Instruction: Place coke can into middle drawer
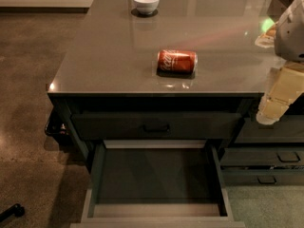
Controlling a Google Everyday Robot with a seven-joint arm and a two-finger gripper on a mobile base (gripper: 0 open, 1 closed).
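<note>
The coke can [176,61] lies on its side on the grey countertop [109,51], near the front edge and right of centre. The middle drawer [156,177] is pulled open below it, its dark floor bare. My gripper [273,109] hangs at the right edge of the view, in front of the counter's front right corner, to the right of the can and apart from it. The arm's white housing sits above it.
A white bowl [146,2] stands at the back of the countertop. A closed top drawer with a black handle [156,126] sits above the open one. Narrower drawers with black handles [288,156] are at the right. Brown floor lies to the left.
</note>
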